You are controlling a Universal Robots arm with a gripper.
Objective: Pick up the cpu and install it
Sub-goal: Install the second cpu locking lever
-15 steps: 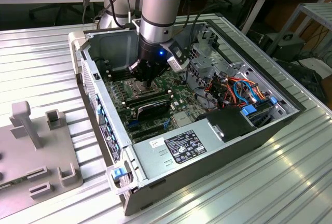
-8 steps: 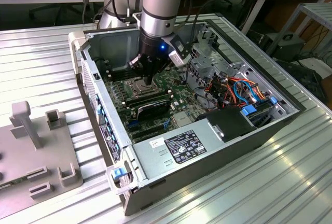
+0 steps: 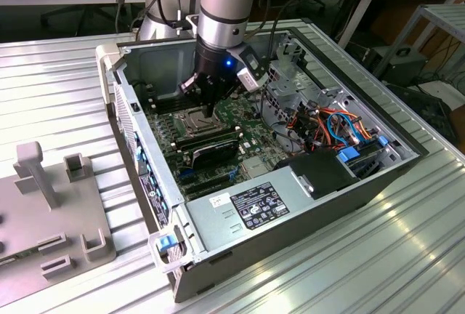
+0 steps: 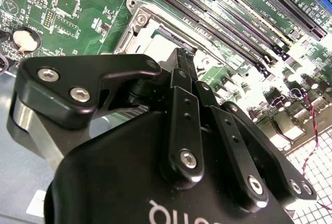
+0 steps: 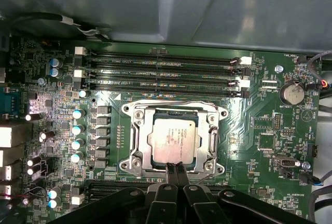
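In the exterior view, a grey holder block (image 3: 51,205) is seen at the lower left of the frame, on the ribbed metal table (image 3: 407,256). In the middle, the open computer case (image 3: 269,154) lies on its side, and the arm (image 3: 225,9) comes down into it from the top of the frame. The green motherboard (image 3: 240,121) is seen inside the case, a long black card (image 3: 211,150) stands just below the gripper (image 3: 209,107), and orange and blue cables (image 3: 338,129) are bundled to the exterior view's right. A grey power supply (image 3: 261,208) closes the lower side of the case.

In the first wrist view, small capacitors (image 5: 78,130) are lined up left of the socket frame (image 5: 174,138), and the memory slots (image 5: 161,71) run beside it. The cpu (image 5: 174,140) is seen as a flat square chip with a silvery-grey top, lying inside the socket frame in the middle of the picture. The fingers (image 5: 170,175) are pressed together, with nothing between them, and their tips are placed at the edge of the cpu.
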